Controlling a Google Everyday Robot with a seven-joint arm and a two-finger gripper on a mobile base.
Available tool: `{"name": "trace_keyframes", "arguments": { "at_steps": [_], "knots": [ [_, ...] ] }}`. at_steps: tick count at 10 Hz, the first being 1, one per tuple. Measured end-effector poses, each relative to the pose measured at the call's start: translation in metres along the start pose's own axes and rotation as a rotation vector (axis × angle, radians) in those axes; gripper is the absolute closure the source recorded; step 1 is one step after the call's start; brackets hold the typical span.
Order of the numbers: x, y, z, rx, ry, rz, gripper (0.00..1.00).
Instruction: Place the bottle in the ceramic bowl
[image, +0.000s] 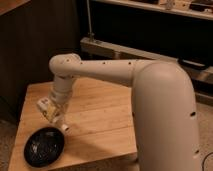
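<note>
Light wooden table on speckled floor, ceramic bowl (black, shallow) at its near-left corner, gripper holding the bottle just above.

Pale wood, black glaze, white shell.

The table is light wood in jointed strips, smooth with a soft satin sheen. At its 7 o'clock the bowl is black ceramic, glossy, with small glints inside. The arm has a smooth white shell that looks like plastic, nearly matt and dotted with small dark holes. The gripper, over the table at the bowl's 1 o'clock, looks like pale cream plastic. The bottle at its tip is pale, smooth plastic. The floor at 3 o'clock is speckled and matt, like stone.
</note>
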Motion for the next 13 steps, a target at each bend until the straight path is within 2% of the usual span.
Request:
{"name": "trace_keyframes", "arguments": {
  "at_steps": [1, 2, 3, 10, 11, 13],
  "knots": [
    [-0.001, 0.011, 0.007, 0.020, 0.018, -0.054, 1.00],
    [-0.003, 0.017, 0.009, 0.021, 0.021, -0.071, 1.00],
    [0.001, 0.011, 0.007, 0.027, 0.024, -0.063, 1.00],
    [-0.001, 0.012, 0.009, 0.024, 0.024, -0.064, 1.00],
    [-0.002, 0.014, 0.008, 0.026, 0.024, -0.069, 1.00],
    [-0.006, 0.033, 0.011, 0.028, 0.031, -0.125, 1.00]
  ]
}}
